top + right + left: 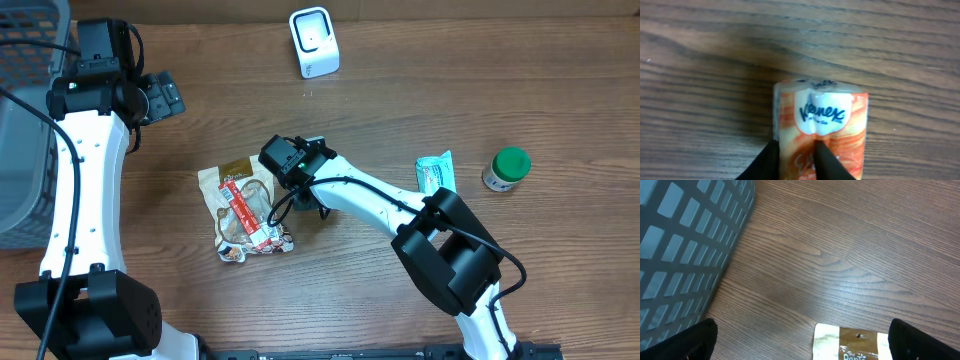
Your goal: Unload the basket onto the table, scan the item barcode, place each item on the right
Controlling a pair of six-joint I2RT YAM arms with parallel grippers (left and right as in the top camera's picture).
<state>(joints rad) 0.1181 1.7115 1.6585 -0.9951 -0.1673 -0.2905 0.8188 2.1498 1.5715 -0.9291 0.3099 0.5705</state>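
Note:
In the right wrist view an orange-and-white Kleenex tissue pack (pixel 832 125) lies on the wooden table. My right gripper (pixel 795 145) pinches its left half, one finger on the pack's left edge and the other pressed into a crease in its middle. No barcode shows on it. Overhead, the right gripper (pixel 305 198) sits low beside a snack bag (pixel 245 210) and hides the pack. The white scanner (pixel 314 42) stands at the table's far edge. My left gripper (pixel 165 97) hangs open at the far left, with the snack bag's top (pixel 850 342) between its fingertips (pixel 700 340) and below them.
A grey mesh basket (pixel 25 120) fills the left edge and shows close to the left wrist (pixel 685 245). A teal packet (pixel 436 172) and a green-lidded jar (pixel 507 168) lie to the right.

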